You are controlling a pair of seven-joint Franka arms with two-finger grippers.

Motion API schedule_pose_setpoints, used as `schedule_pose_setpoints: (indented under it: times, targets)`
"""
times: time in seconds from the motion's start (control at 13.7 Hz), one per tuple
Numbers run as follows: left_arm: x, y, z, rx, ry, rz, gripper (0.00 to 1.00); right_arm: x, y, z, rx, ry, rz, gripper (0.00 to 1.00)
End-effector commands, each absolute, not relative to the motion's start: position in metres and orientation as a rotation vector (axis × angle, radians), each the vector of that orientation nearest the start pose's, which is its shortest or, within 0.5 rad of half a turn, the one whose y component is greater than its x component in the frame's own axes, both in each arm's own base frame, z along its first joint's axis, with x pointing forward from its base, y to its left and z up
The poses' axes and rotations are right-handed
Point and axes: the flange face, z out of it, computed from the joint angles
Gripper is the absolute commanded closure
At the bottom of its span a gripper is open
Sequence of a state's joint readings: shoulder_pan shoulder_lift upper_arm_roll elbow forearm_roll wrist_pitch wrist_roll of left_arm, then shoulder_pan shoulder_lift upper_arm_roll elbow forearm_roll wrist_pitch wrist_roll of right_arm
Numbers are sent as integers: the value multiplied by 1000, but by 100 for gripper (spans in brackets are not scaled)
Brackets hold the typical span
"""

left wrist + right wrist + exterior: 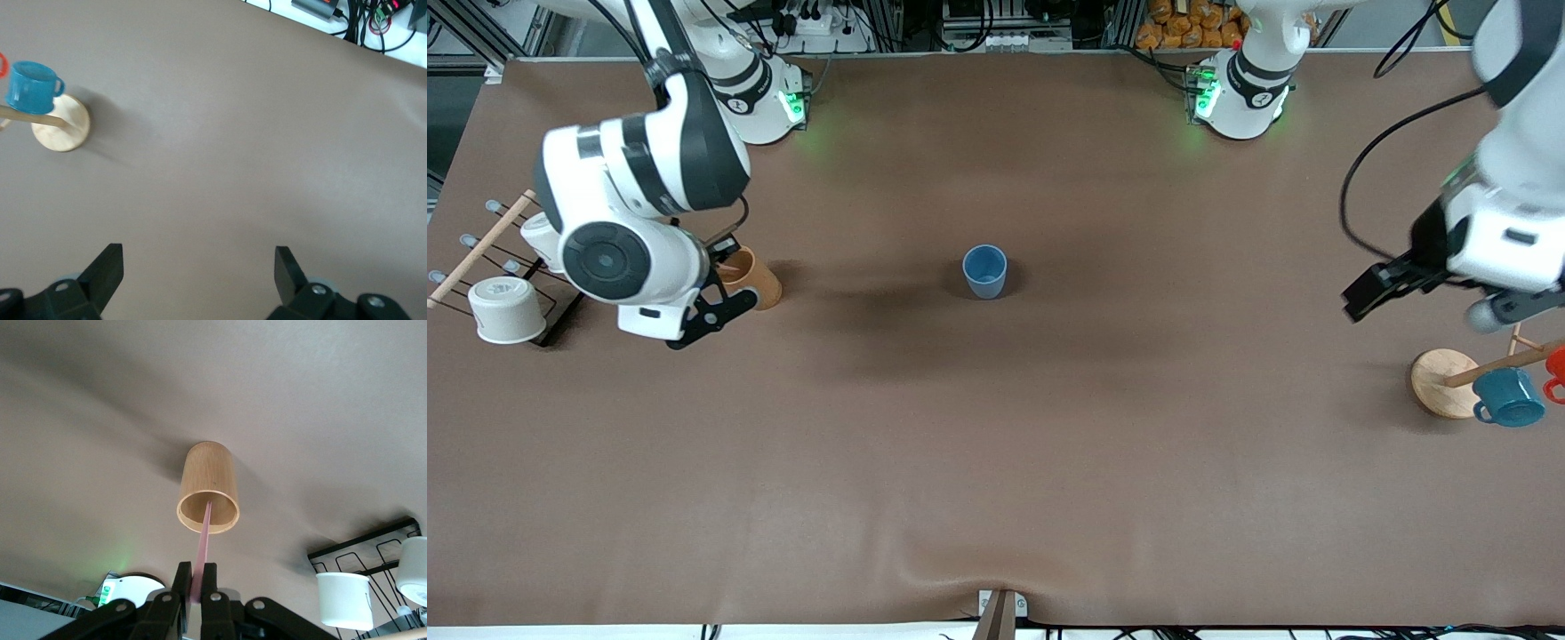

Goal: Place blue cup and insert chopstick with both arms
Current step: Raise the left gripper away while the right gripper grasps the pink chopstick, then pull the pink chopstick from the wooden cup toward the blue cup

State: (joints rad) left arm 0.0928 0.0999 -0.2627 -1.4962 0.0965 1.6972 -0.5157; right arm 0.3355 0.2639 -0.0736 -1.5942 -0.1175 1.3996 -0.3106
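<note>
The blue cup (984, 271) stands upright in the middle of the table, apart from both grippers. My right gripper (727, 271) is over the brown cork-coloured cylinder (758, 277) at the right arm's end. In the right wrist view it (197, 572) is shut on the pink-red chopstick (204, 537). The chopstick's other end reaches into the cylinder's mouth (208, 495). My left gripper (1369, 293) is open and empty over bare table at the left arm's end; its fingers (110, 260) stand wide apart.
A black wire rack (560, 311) with white cups (507, 309) stands at the right arm's end. A wooden mug rack with a round base (1440, 382) holds a teal mug (1507, 397) and a red one (1556, 364) at the left arm's end.
</note>
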Motion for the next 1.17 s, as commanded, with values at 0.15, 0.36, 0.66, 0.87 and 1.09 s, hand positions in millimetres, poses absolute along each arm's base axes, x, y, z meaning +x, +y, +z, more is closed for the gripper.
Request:
schedule_pose_setpoints:
  times: [0.15, 0.36, 0.66, 0.87, 1.09]
  targets:
    - [562, -43, 642, -3073, -195, -82, 0, 558, 144, 542, -3067, -919, 535, 100]
    - [554, -34, 642, -3096, -140, -32, 0, 554, 161, 575, -2969, -898, 392, 100]
    - [545, -32, 639, -3127, -92, -4, 0, 564, 208, 562, -2820, -904, 239, 100]
    - [546, -37, 637, -3135, -77, -1, 0, 569, 250, 538, -2761, -904, 205, 100]
    - [552, -42, 634, -3132, -68, -6, 0, 555, 311, 527, -2701, -954, 164, 100]
